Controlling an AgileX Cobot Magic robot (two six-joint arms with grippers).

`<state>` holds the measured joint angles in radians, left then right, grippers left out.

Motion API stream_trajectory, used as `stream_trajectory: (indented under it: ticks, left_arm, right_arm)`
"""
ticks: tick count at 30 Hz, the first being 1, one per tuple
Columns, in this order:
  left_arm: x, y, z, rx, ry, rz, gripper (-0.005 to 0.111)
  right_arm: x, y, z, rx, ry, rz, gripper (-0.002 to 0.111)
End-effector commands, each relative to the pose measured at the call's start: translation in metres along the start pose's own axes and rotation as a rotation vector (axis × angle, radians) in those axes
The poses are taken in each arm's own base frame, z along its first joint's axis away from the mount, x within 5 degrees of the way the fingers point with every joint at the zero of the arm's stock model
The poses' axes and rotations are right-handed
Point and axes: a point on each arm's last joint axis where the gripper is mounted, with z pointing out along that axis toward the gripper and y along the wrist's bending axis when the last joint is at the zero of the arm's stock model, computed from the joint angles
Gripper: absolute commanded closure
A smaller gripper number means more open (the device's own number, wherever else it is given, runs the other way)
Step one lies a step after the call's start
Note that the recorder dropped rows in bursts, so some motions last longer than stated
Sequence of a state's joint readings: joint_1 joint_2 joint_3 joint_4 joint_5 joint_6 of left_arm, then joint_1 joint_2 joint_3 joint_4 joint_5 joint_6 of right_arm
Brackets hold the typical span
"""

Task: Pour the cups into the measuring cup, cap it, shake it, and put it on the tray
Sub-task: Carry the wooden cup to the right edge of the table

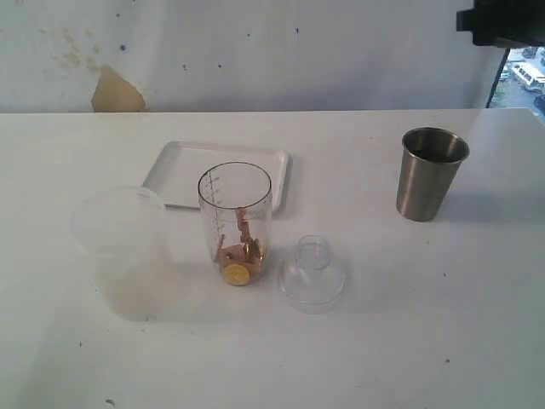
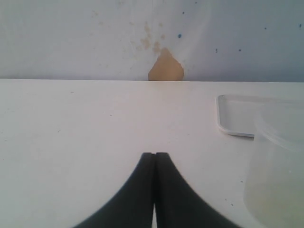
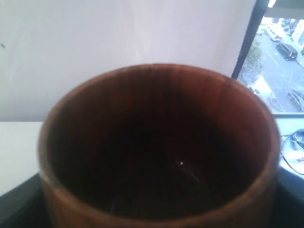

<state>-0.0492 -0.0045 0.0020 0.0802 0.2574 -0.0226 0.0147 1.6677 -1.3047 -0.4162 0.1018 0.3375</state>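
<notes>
The wooden cup (image 3: pixel 156 142) fills the right wrist view, gripped by the right gripper (image 3: pixel 153 211). Its base is cut off and its dark inside is unreadable. The left gripper (image 2: pixel 154 159) is closed on nothing. A frosted cup (image 1: pixel 123 247) and a clear domed lid (image 1: pixel 312 273) flank the upright measuring cup (image 1: pixel 235 213), which stands just in front of the tray (image 1: pixel 179 166) and holds brown bits and a yellow slice.

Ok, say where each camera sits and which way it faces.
Exterior: above the table's front, looking down toward the wall at measuring cup, tray, steel tumbler; maybe an arm, top corner.
Left wrist: low over the table, facing the wall; shut left gripper shows.
Right wrist: behind the wooden cup, facing the window; dark fingers flank it.
Exterior and left wrist share tray, wall stain.
</notes>
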Motion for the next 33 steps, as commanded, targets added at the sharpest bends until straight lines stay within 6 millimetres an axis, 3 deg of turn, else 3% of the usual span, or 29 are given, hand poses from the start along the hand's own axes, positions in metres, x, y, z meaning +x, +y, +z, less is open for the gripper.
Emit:
stream_trajectory:
  ticks: [1, 7, 15, 18, 24, 28, 33]
  left_arm:
    - [-0.001, 0.0, 0.0, 0.001, 0.0, -0.011, 0.003]
    - [-0.001, 0.0, 0.0, 0.001, 0.0, -0.011, 0.003]
    - [-0.001, 0.0, 0.0, 0.001, 0.0, -0.011, 0.003]
    - [-0.001, 0.0, 0.0, 0.001, 0.0, -0.011, 0.003]
    - [-0.001, 0.0, 0.0, 0.001, 0.0, -0.011, 0.003]
    - [-0.001, 0.0, 0.0, 0.001, 0.0, -0.011, 0.003]
    - [-0.001, 0.0, 0.0, 0.001, 0.0, -0.011, 0.003]
  right_arm:
    - [0.021, -0.022, 0.002, 0.009, -0.054, 0.04, 0.108]
    - [0.07, -0.036, 0.009, -0.036, -0.157, 0.107, 0.108]
    - [0.129, -0.065, 0.023, 0.047, -0.091, 0.145, 0.108]
    - [0.15, -0.067, 0.025, 0.07, -0.079, 0.097, 0.108]
    - [0.216, -0.065, 0.051, 0.094, 0.059, -0.024, 0.108]
    - [0.233, -0.056, 0.051, 0.056, -0.077, -0.022, 0.108]
    - [0.249, -0.057, 0.056, 0.074, -0.048, 0.003, 0.108]
